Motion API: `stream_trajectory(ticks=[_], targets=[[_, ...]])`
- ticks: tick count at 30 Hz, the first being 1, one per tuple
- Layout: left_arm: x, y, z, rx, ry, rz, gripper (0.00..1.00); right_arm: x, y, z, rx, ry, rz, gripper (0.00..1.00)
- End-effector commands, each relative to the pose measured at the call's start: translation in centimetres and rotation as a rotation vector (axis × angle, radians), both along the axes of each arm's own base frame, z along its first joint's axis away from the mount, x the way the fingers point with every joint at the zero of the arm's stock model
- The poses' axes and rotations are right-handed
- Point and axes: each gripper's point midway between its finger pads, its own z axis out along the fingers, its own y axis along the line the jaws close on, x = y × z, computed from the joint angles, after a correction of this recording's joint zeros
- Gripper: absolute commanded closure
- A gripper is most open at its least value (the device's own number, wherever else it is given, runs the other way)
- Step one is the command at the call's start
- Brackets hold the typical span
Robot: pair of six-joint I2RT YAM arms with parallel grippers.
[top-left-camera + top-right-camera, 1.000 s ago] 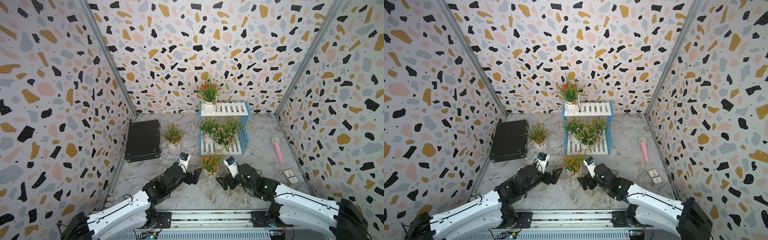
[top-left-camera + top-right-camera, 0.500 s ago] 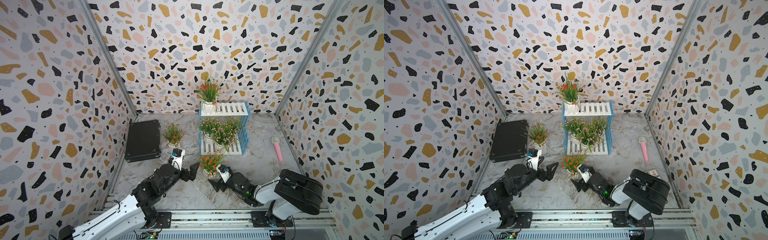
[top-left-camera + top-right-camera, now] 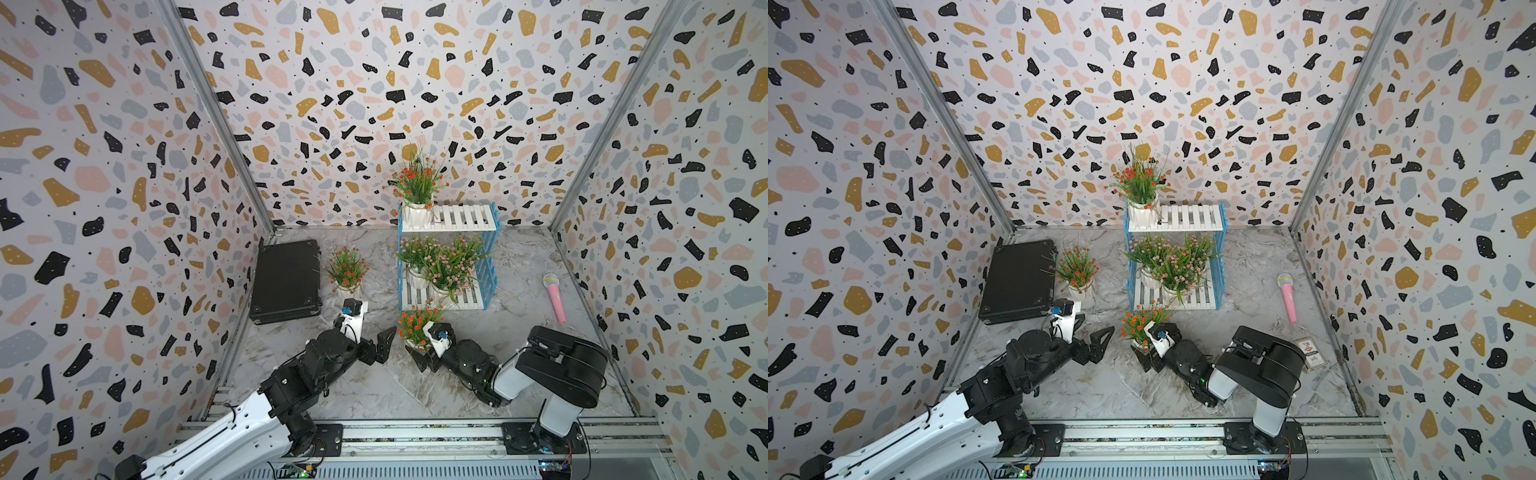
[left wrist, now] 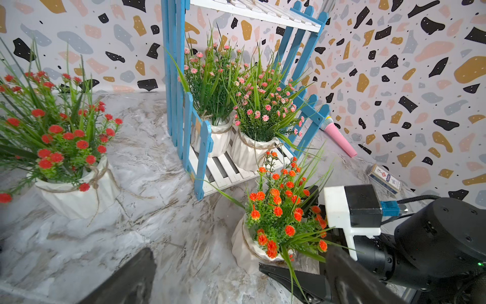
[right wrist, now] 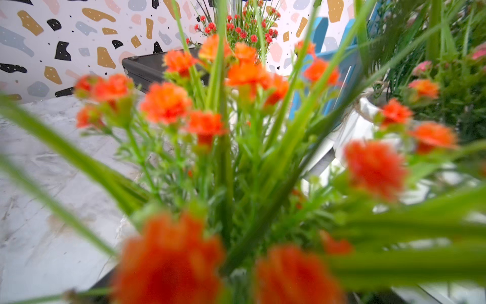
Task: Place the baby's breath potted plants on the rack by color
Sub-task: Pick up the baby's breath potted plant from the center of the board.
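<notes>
The rack point(image 3: 489, 266) point(image 3: 1216, 266) point(image 4: 200, 147) stands mid-floor. On its top shelf is one red baby's breath potted plant point(image 3: 417, 187). Two pink plants point(image 3: 440, 264) point(image 4: 252, 105) share the lower shelf. Left of the rack, another red plant point(image 3: 347, 268) point(image 4: 60, 147) sits on the floor. An orange-red plant point(image 3: 415, 324) point(image 3: 1140, 322) point(image 4: 278, 210) stands in front of the rack. My right gripper point(image 3: 419, 347) point(image 3: 1144, 347) is open, with a jaw on either side of that plant's pot; its blurred flowers point(image 5: 168, 263) fill the right wrist view. My left gripper point(image 3: 376, 334) point(image 4: 236, 284) is open and empty, left of that pot.
A black flat case point(image 3: 286, 280) lies at the left wall. A pink microphone point(image 3: 555, 297) and a small card box point(image 3: 1310, 353) lie at the right. The right arm's folded elbow point(image 3: 561, 365) stands high at the front right.
The right arm has folded up and its gripper has slid left, so the orange-red plant's pot now stands between its jaws. The left wrist has risen slightly.
</notes>
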Motion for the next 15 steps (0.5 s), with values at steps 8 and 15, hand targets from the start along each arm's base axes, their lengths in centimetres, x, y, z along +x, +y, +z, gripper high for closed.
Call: stream_trajectory(ticks=[8,15], targets=[[-0.1,0.0,1.9,-0.021,-0.04,-0.008,0.01,1.4,1.8,0.0,0.005,-0.026,-0.012,0.01],[-0.1,-0.1,2.1,-0.023,-0.04,-0.013,0.01,1.9,1.9,0.3,0.012,-0.02,-0.024,0.13]])
